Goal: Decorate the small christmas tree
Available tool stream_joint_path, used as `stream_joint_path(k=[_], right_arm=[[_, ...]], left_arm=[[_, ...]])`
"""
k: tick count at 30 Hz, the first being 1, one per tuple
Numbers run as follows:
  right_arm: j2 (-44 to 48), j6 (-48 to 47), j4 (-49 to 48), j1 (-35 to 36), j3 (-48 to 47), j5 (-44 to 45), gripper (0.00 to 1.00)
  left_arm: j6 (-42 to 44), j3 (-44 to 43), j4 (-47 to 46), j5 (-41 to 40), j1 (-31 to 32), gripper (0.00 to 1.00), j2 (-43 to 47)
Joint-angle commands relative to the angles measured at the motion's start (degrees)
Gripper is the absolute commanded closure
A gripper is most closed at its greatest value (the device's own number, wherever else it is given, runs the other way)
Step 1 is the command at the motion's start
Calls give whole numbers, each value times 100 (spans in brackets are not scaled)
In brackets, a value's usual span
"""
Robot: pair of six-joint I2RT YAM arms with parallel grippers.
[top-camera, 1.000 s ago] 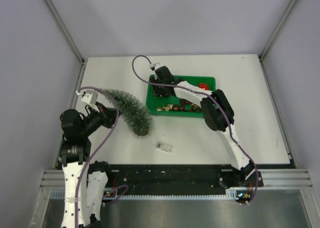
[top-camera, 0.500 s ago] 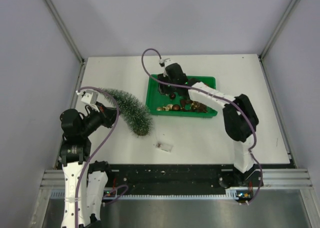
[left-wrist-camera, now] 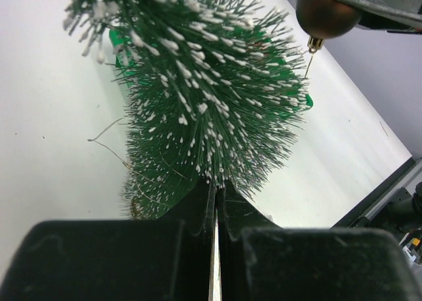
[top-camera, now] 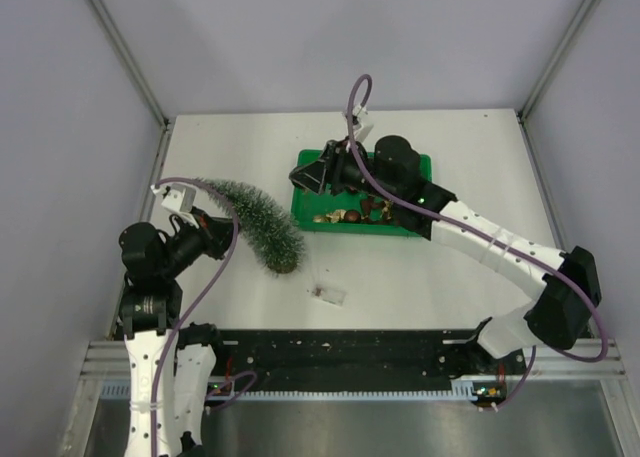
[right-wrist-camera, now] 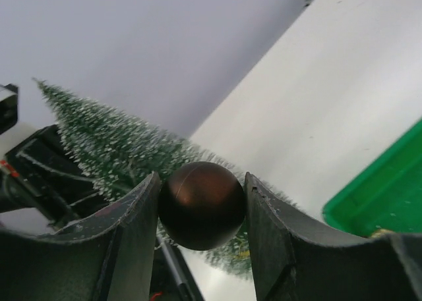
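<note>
The right gripper (top-camera: 312,174) grips a glossy brown ball (right-wrist-camera: 201,205) at 2 o'clock of the frosted green bristly tree (top-camera: 262,222) clamped by the left gripper (left-wrist-camera: 215,194); if its wire hook (left-wrist-camera: 310,49) misses the bristles, it could fall.

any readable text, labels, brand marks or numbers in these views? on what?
None can be read in any view.
No print shows on the bristly frosted green tree, the flat green plastic tray, or the glossy brown ball in the right claw.
The small clear packet on the white table is too small to tell.
</note>
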State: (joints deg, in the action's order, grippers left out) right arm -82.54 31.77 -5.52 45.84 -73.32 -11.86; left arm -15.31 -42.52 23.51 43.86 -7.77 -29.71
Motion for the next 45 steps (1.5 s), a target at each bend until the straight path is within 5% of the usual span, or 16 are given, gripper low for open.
stream_joint_path(k=[1,25,45], right_arm=[[81,716,-827,302,20,-308,66],[-851,1578,-2155,724,-297,-124,67],[-561,2290,-3245,864,960,860,71]], left_arm=[[37,77,-39,0,-14,100,141],[125,130,-320,35,-14,100,80],[55,113,-303,44,-14,100,124]])
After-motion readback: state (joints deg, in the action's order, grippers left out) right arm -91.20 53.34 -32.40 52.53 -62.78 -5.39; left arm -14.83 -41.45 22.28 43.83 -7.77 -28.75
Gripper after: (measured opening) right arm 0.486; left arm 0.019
